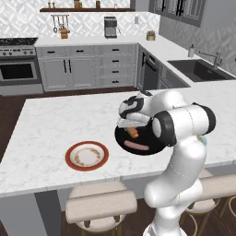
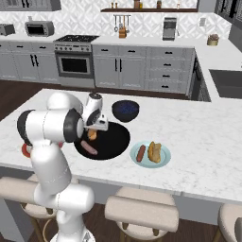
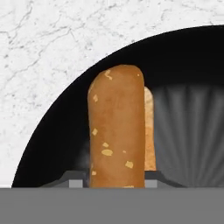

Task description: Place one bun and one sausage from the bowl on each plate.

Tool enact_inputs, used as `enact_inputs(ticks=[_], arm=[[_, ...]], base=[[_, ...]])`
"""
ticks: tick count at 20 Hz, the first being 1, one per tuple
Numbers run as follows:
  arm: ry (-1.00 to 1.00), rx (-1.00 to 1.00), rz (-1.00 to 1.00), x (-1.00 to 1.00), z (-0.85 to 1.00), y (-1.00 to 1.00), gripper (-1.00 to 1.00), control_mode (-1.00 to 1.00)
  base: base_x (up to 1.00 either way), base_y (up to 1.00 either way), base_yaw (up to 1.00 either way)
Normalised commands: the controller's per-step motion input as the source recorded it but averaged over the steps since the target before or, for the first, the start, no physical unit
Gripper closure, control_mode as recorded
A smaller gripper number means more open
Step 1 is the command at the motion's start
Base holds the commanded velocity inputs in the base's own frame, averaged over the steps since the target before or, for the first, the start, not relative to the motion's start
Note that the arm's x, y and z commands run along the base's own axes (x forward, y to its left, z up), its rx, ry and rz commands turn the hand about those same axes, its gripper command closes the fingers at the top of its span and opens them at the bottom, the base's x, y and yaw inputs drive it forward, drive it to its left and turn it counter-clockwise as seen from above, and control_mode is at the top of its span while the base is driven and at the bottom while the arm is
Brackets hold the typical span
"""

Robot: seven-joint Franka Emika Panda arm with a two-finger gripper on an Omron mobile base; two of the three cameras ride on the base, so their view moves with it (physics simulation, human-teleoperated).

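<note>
The gripper (image 3: 114, 183) is down inside the black bowl (image 2: 113, 142), its two dark fingertips (image 3: 75, 180) pressed against either side of an orange bun (image 3: 117, 127), so the fingers are drawn in narrow and clamped on that bun. The bun stands lengthwise between them, over the bowl's dark floor. A pinkish sausage (image 2: 89, 148) lies in the bowl on the side nearer the robot, apart from the gripped bun. Just beside the bowl, on the side toward the sink, the pale blue plate (image 2: 163, 160) carries one sausage and one bun side by side. On the bowl's opposite side, apart from it, sits the cream plate with the red-orange rim (image 1: 69, 156). A small dark-blue bowl (image 2: 125, 110) stands close behind the black bowl.
</note>
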Motion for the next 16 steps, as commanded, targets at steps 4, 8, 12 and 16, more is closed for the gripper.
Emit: enact_inputs(ticks=[4,8,12,16], arm=[[0.04,-0.2,-0.17,-0.22,0.83,0.77,1.0,-1.0],[0.09,-0.12,-0.19,-0.55,0.68,1.0,1.0,-1.0],[0.08,-0.14,-0.18,-0.76,0.49,1.0,1.0,-1.0],[0.1,-0.17,-0.18,-0.62,0.04,1.0,1.0,-1.0]], base=[[0.0,0.0,0.0],[0.0,0.0,0.0],[0.0,0.0,0.0],[0.0,0.0,0.0]])
